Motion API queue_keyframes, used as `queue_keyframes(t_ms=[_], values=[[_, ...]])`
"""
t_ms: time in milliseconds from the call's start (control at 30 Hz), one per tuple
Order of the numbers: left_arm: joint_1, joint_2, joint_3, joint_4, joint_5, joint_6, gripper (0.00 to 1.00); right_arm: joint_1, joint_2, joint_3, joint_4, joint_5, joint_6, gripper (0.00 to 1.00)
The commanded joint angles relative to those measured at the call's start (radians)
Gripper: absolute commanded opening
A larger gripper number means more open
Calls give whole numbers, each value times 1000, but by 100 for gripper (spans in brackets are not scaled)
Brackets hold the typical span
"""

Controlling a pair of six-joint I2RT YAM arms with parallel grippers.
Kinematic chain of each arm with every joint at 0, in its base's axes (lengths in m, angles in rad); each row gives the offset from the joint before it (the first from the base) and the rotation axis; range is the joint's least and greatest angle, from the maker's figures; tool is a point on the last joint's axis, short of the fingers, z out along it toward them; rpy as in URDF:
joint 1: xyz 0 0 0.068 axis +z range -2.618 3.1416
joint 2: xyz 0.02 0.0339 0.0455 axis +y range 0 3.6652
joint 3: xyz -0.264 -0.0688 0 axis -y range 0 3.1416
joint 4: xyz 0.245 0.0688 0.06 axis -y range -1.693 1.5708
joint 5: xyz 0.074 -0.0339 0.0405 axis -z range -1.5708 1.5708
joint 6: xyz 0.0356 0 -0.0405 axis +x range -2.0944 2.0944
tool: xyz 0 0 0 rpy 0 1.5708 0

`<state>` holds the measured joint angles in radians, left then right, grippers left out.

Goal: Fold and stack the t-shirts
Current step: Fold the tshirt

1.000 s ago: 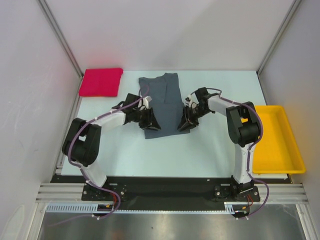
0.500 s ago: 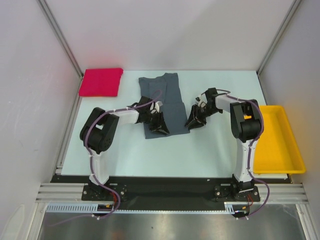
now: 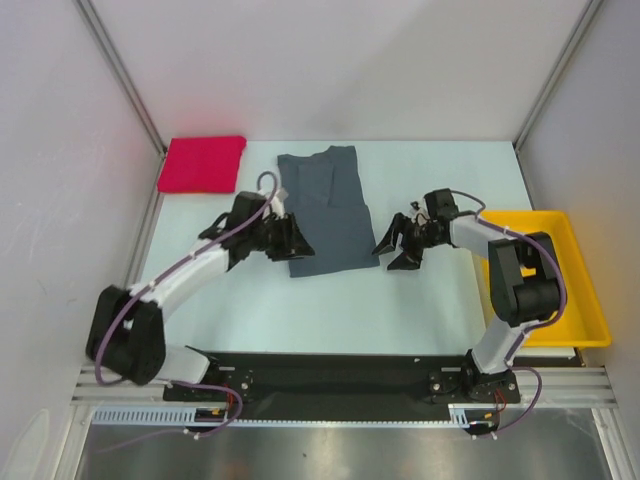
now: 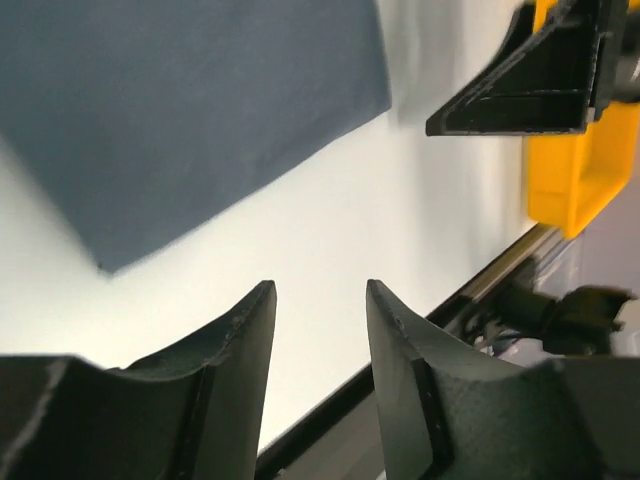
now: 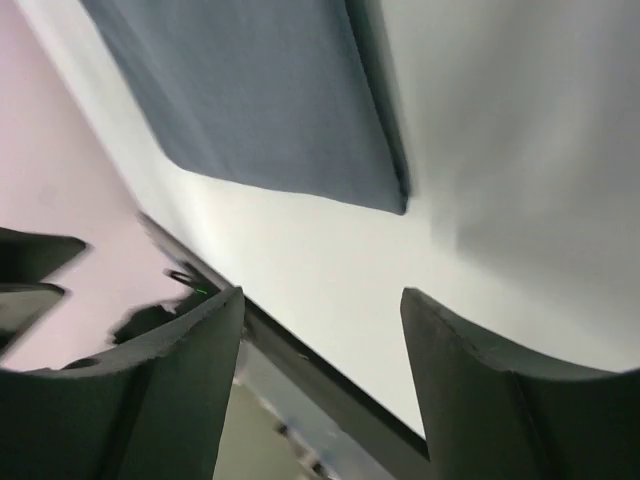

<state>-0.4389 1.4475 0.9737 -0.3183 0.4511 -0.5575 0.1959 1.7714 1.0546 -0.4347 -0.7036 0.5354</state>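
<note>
From above, the grey shirt [image 3: 322, 205] lies folded mid-table and the red shirt [image 3: 203, 163] sits in the far left corner. My left gripper [image 3: 293, 243] is at the grey shirt's left edge, my right gripper [image 3: 393, 250] just beside its right edge.
Left wrist: jaws partly apart, empty.
Right wrist: jaws wide, empty.

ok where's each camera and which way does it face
Top external: above, behind the bases, looking down at the table; both arms, left gripper and right gripper show.
Left wrist: low, facing the right gripper and yellow tray; own fingers show.
Right wrist: low, facing the grey shirt; own fingers show.
Shared: both wrist views see that shirt.
</note>
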Motion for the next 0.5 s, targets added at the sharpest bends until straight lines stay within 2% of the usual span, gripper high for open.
queue_keyframes(t_ms=[0, 67, 200, 233, 333, 467], values=[[72, -128, -206, 106, -62, -224, 47, -6, -78, -132, 359, 24, 309, 70], [115, -172, -320, 215, -48, -353, 50, -4, -81, -171, 424, 21, 395, 67], [108, -202, -414, 352, -104, -449, 58, 0, -81, -222, 499, 61, 434, 61], [101, -203, -427, 370, -136, -467, 58, 0, -81, -241, 510, 72, 442, 56], [100, -190, -493, 445, -195, -548, 58, 4, -75, -277, 559, 87, 482, 53], [97, -180, -555, 458, -285, -649, 53, 17, -61, -292, 580, 104, 511, 53]])
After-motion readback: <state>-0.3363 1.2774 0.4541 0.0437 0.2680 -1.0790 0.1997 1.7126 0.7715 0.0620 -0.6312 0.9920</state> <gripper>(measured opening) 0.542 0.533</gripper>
